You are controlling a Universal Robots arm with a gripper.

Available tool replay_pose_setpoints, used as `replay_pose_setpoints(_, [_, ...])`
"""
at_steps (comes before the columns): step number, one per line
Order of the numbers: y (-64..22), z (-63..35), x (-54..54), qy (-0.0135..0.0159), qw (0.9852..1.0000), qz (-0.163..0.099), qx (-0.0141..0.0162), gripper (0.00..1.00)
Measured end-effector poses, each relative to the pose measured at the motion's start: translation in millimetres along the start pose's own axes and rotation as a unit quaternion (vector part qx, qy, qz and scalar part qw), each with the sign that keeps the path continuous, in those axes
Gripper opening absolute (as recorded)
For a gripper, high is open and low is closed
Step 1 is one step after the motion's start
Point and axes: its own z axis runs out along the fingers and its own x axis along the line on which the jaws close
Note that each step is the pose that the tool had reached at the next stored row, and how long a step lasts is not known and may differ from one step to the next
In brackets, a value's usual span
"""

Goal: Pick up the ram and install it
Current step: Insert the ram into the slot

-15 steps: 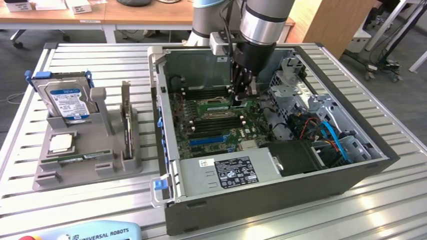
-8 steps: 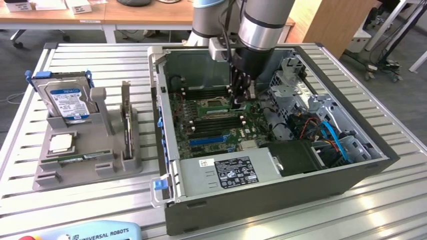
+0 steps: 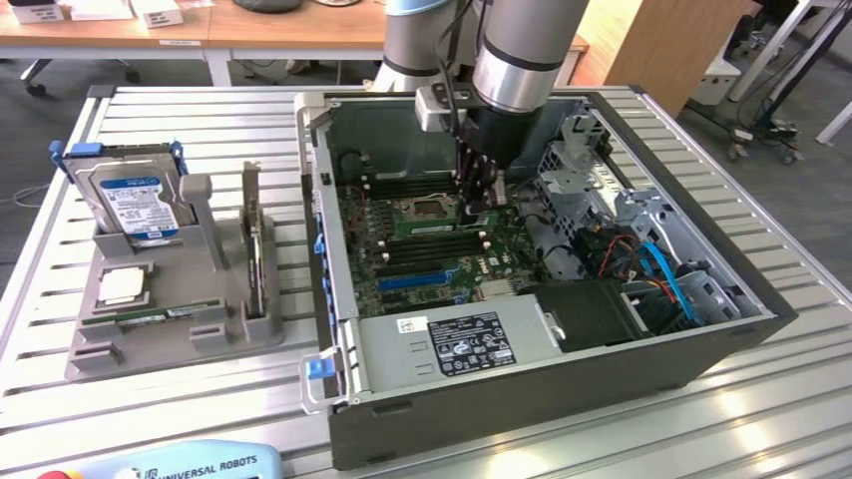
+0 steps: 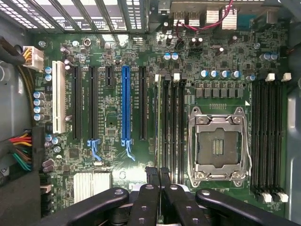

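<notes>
Ram [image 4: 158, 132] pinched edge-on in narrow gripper [image 4: 158, 172], down among memory slots [image 4: 174, 127], three o'clock of processor socket [image 3: 426, 209] in exterior view. Insertion step, seemingly. Seating unclear; probably calls for square alignment and a straight, even press.

Ram [image 4: 158, 123] (between the fingers [image 4: 151, 178]) edge-on, barely discernible

An open computer case [image 3: 533, 409] stands on the slatted surface [image 3: 779, 414]; beside it, a grey holder [image 3: 174, 337] props a blue-labelled hard drive [image 3: 134, 205] upright.
</notes>
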Motion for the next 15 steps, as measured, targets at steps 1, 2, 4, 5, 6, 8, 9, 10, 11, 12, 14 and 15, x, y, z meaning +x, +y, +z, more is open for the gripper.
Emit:
replay_pose_setpoints(1, [0.0, 0.0, 0.0, 0.0001, 1.0000, 0.000, 0.0000, 0.11])
replay_pose_setpoints(2, [0.0, 0.0, 0.0, 0.0000, 1.0000, 0.000, 0.0000, 0.11])
replay_pose_setpoints(4, [0.0, 0.1, 0.0, 0.0000, 1.0000, 0.000, 0.0000, 0.11])
replay_pose_setpoints(5, [0.0, 0.4, 0.0, -0.0001, 1.0000, 0.000, 0.0000, 0.11])
replay_pose_setpoints(6, [-0.1, 1.0, -0.1, -0.0002, 1.0000, 0.000, 0.0001, 0.11])
replay_pose_setpoints(8, [-0.1, 2.5, 0.0, -0.0001, 1.0000, 0.000, 0.0000, 0.11])
replay_pose_setpoints(9, [-0.1, 3.3, 0.0, -0.0001, 1.0000, 0.000, 0.0000, 0.11])
replay_pose_setpoints(10, [-0.2, 4.0, 0.0, -0.0001, 1.0000, 0.000, 0.0000, 0.11])
replay_pose_setpoints(11, [-0.2, 4.4, 0.0, 0.0000, 1.0000, 0.000, 0.0000, 0.11])
replay_pose_setpoints(12, [-0.2, 4.4, 0.0, 0.0000, 1.0000, 0.000, 0.0000, 0.11])
replay_pose_setpoints(14, [-0.2, 4.4, 0.0, 0.0000, 1.0000, 0.000, 0.0000, 0.11])
replay_pose_setpoints(15, [-0.2, 4.5, 0.0, 0.0001, 1.0000, 0.000, 0.0000, 0.11])
